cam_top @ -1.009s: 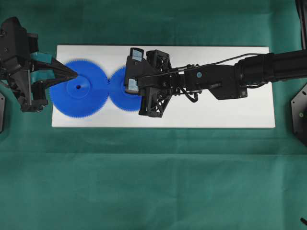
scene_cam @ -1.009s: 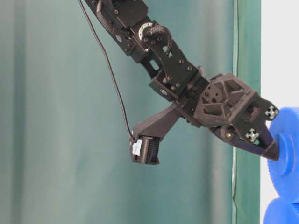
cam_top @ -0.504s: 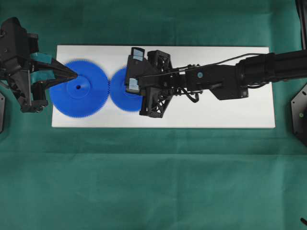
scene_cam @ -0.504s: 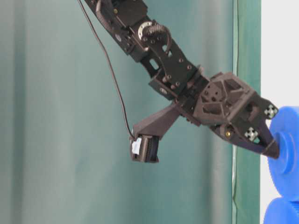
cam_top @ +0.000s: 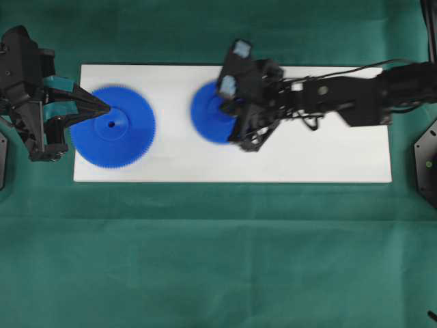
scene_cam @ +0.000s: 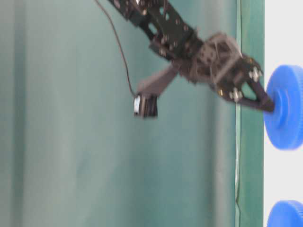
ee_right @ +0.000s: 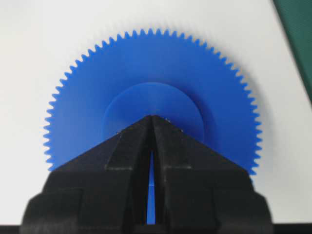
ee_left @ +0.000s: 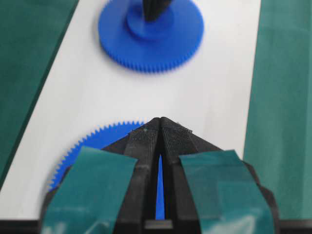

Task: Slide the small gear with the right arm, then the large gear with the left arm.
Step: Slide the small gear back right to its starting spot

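Looking down from overhead, you have two bright blue plastic gears on a flat white board, which lies on a green cloth. Both are toothed discs with fine, even teeth and a smooth raised round hub.

Your small gear sits just left of the board's middle, toward its far edge. The right gripper, a matte black tapered wedge, has its fingers pressed together to a point, with only a thin slit between them. That point rests on the small gear's hub, and nothing is clamped between the fingers.

Your large gear lies at the board's left end, well apart from the small one. The left gripper, black with teal tape patches, is likewise closed to a point with nothing gripped, its tip over the large gear just beside the centre hole.
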Available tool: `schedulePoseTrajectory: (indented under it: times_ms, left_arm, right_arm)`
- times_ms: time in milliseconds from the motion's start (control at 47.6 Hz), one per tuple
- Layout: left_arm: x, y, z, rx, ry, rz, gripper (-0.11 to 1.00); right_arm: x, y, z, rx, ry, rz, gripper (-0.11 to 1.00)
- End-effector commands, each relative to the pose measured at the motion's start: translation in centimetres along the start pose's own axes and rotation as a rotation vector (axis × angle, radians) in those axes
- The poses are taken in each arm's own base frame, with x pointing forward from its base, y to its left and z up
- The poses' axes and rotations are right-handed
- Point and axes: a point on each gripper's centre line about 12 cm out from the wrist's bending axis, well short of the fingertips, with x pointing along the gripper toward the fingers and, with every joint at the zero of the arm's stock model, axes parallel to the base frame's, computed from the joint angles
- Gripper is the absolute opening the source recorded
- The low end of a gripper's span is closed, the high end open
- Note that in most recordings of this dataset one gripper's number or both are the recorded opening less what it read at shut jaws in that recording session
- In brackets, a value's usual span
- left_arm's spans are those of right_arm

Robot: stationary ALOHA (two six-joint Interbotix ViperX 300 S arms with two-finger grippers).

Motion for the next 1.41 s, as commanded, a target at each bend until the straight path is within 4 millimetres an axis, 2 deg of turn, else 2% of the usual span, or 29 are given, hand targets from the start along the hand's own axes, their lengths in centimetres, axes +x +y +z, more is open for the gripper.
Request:
schedulePoseTrajectory:
  times_ms: [0,168,483,651,967,1387]
  left_arm:
    - [-0.1,-0.1,0.7,-0.002,-0.024,-0.004,-0.01]
    - [0.0,-0.1,0.8,-0.002,-0.031,-0.004,-0.01]
    - [0.0,-0.1,0.9,-0.002,-0.038,-0.004,-0.01]
    - [0.0,-0.1,1.1,-0.002,-0.044,-0.004,-0.01]
    - [0.0,-0.1,1.2,-0.002,-0.055,-0.004,-0.01]
    - [0.0,-0.1,1.3,-0.002,-0.057,-0.005,-0.01]
  right_arm:
    - [0.2,-3.3,-4.1,0.067,0.115,-0.075,0.50]
    - [-1.7,-5.7,-7.7,0.165,0.167,-0.121,0.50]
    - [-5.6,-7.9,-14.0,0.331,0.288,-0.237,0.50]
    - [-7.6,-8.9,-16.4,0.428,0.325,-0.308,0.50]
    - [-10.3,-9.6,-17.9,0.491,0.286,-0.323,0.50]
    - [-11.4,-9.9,-18.7,0.497,0.299,-0.352,0.50]
